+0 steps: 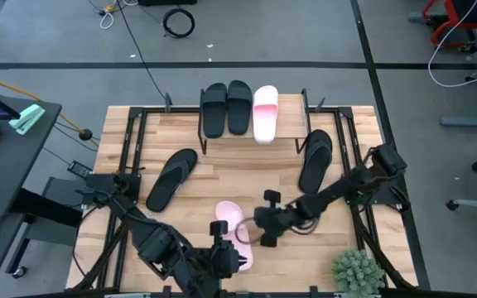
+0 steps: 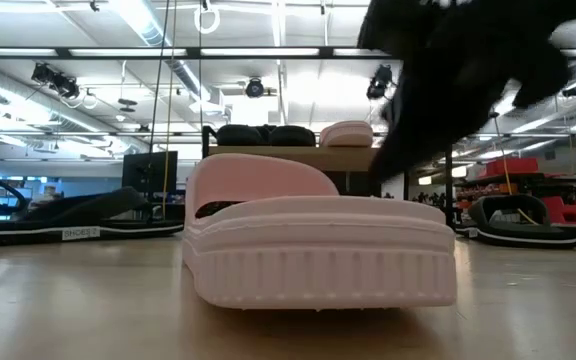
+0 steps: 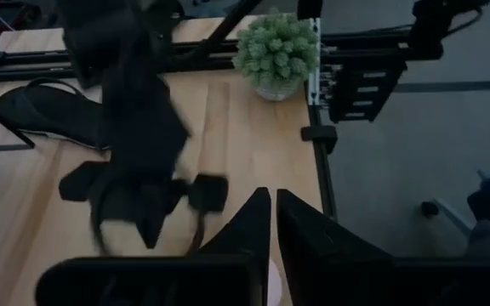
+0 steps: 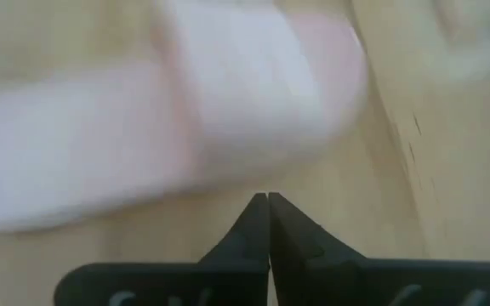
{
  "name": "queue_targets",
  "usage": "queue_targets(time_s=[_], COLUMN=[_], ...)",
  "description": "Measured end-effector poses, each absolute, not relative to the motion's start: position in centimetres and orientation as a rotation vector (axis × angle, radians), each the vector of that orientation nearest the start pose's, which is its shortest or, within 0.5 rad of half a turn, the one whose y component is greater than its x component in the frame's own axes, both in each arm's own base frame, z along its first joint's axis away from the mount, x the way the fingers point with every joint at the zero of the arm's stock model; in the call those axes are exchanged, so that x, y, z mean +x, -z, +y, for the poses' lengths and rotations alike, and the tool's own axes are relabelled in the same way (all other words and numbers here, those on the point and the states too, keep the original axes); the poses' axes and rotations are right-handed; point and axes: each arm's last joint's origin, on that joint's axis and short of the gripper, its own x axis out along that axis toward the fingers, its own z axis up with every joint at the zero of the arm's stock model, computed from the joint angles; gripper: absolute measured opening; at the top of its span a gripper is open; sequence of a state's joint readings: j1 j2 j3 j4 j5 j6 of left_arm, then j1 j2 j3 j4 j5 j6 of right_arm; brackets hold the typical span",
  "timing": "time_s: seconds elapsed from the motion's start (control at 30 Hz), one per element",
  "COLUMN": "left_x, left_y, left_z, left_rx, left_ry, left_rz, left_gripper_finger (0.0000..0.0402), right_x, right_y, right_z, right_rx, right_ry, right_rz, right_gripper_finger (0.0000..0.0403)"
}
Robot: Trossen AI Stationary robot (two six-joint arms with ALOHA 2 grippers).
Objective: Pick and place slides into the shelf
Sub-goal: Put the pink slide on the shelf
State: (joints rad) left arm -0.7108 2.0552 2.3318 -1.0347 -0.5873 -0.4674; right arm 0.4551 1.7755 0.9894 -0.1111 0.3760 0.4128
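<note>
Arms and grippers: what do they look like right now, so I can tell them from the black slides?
Both arms are dark, jointed and boxy, with black cabling along the links. The right gripper ends in two flat black wedge-shaped fingers tapering to points. The left gripper has the same black wedge fingers on a wide black crossbar.

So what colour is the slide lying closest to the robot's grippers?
Pale pink slide sandal, clearest in the low view.

Grey concrete floor point(image 1: 56, 50) crossed by black cables point(image 1: 178, 21) surrounds the table, under white ceiling strip lights point(image 2: 138, 20).
</note>
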Motion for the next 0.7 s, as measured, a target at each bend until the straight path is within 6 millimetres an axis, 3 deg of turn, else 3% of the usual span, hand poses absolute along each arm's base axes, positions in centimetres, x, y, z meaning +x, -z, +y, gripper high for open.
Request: queue_targets(time_s=[0.17,0.33,0.5,0.7], left_x=[33.0,32.8,32.8,33.5], left_y=[-39.9,-39.9,-40.0,-39.9], left_z=[-27.4,-27.7,-27.7,-26.9], left_rx=[0.021,0.029,0.028,0.024], left_ry=[-0.020,-0.029,-0.030,-0.053], left_rz=[0.602,0.587,0.585,0.587], left_gripper_finger=[0.0019,0.0007,0.0016,0.0035], right_x=[30.3,30.1,30.7,32.2], right_y=[-18.3,-17.7,-17.2,-17.2], right_z=[18.1,19.8,19.4,17.1], right_rx=[-0.255,-0.329,-0.392,-0.373], right_ry=[-0.084,-0.225,-0.197,-0.147], right_rz=[0.634,0.605,0.601,0.604], right_gripper_finger=[0.0001,0.0014,0.0053,0.0106])
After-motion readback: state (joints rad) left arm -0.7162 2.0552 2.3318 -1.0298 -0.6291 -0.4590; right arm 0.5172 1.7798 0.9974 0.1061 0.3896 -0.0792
